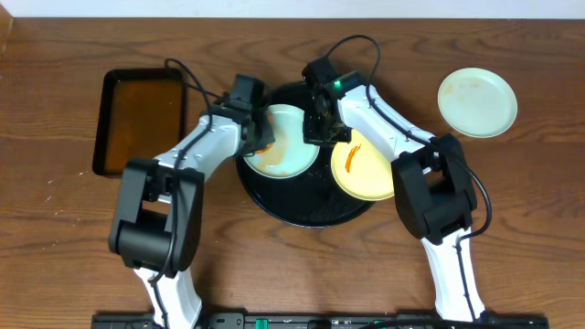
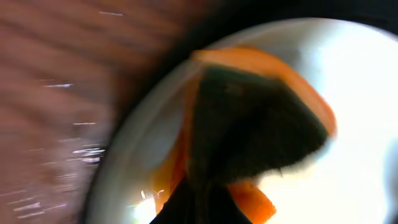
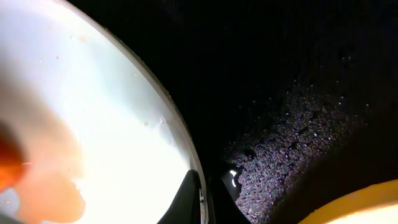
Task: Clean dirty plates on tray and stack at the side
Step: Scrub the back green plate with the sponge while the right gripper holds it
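Observation:
A pale mint plate with orange smears lies on the left of the round black tray. My left gripper is shut on an orange and dark green sponge pressed on that plate; the left wrist view is blurred. My right gripper is shut on the same plate's right rim, one finger on each side. A pale yellow plate with an orange streak lies on the tray's right. A second mint plate lies on the table at the far right.
A small rectangular black tray with a flat brown bottom stands on the left of the table. The wet black tray floor and the yellow plate's edge show in the right wrist view.

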{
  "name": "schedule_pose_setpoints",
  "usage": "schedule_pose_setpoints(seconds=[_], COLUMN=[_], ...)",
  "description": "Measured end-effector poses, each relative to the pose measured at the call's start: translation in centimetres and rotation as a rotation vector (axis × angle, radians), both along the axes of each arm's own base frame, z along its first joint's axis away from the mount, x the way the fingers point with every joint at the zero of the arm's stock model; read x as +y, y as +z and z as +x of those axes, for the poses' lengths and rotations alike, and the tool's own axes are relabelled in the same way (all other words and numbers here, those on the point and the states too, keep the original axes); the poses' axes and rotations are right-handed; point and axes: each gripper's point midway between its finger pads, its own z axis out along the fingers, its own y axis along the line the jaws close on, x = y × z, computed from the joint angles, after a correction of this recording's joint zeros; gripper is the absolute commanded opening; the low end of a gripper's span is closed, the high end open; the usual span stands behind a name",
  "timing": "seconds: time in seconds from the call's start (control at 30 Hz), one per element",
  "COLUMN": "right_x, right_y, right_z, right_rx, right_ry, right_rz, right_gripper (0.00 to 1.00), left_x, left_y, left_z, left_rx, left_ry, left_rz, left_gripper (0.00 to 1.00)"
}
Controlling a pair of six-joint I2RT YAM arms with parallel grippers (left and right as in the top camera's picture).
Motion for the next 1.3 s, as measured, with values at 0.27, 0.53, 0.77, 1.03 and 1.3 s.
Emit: schedule_pose_setpoints(seconds=[0.27, 0.53, 0.77, 1.03, 1.3], right_x=[0.3, 0.4, 0.3, 0.3, 0.5], right_y=[0.0, 0.0, 0.0, 0.0, 0.0], right_z=[-0.1, -0.1, -0.2, -0.2, -0.2], right_rx=[0.000, 0.000, 0.002, 0.002, 0.006], right_ry=[0.007, 0.007, 0.007, 0.007, 0.008], right_rz=[0.007, 0.008, 0.007, 0.006, 0.014], right_gripper=[0.01, 0.02, 0.01, 0.02, 0.01], left_x=[2.8, -1.9, -7.3, -5.4, 1.8], left_y=[1.8, 3.9, 0.8, -0.1, 0.3], left_z=[-0.9, -1.5, -2.8, -3.6, -3.9], left_rx=[-0.026, -0.046, 0.010, 0.089, 0.105], left_ry=[-0.005, -0.052, -0.128, -0.075, -0.011], left_rz=[0.129, -0.067, -0.130, -0.076, 0.214], left_gripper=[0.07, 0.08, 0.07, 0.07, 0.07])
